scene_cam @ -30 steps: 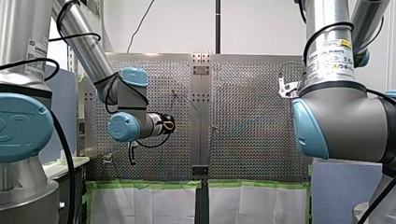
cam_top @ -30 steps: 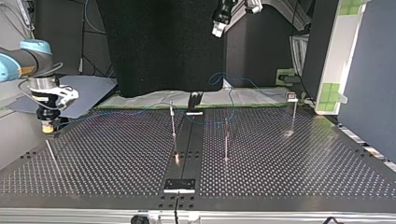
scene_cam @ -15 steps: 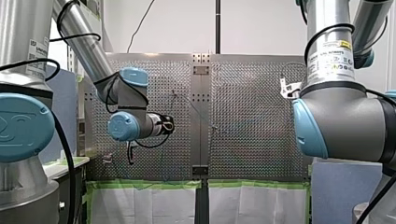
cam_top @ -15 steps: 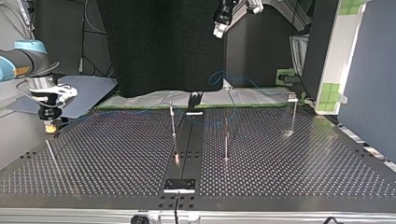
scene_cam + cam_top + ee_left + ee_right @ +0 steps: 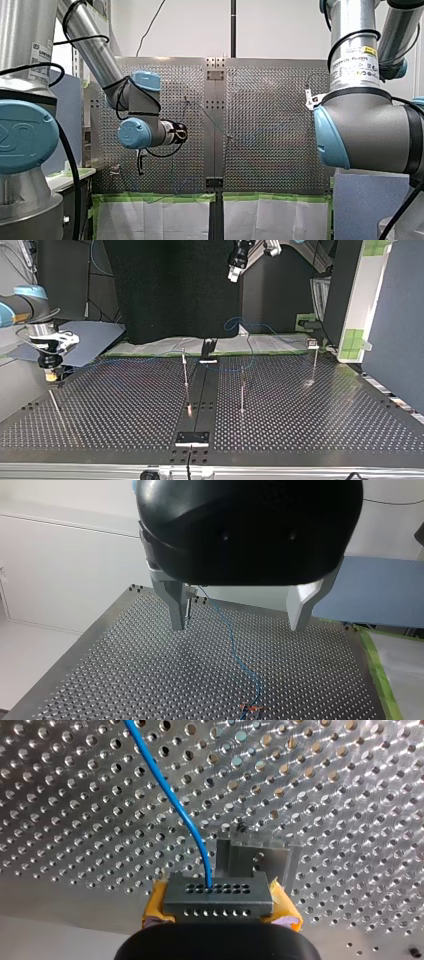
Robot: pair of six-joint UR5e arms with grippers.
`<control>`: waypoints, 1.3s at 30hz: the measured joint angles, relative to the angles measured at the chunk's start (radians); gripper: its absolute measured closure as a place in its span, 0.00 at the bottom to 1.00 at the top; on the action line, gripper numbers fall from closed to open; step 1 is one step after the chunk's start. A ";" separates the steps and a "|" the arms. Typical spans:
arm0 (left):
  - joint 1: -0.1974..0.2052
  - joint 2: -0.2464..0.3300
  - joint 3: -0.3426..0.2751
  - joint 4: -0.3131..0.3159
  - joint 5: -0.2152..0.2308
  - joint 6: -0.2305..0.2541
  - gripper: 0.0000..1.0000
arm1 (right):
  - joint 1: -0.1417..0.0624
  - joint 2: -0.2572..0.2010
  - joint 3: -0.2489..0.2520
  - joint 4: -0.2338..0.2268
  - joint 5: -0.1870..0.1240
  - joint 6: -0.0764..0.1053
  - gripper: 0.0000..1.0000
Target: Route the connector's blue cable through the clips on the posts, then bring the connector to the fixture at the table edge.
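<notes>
Nudging toward the top view's left, my right gripper, pinching the connector, should line it squarely with the fixture.

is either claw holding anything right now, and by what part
My right claw grips the connector by its two sides, with the blue cable running out ahead. My left claw is open, holding nothing.
</notes>
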 joint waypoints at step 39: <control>0.007 0.000 0.000 -0.009 0.001 0.003 0.00 | 0.015 0.027 -0.044 -0.049 -0.049 0.036 1.00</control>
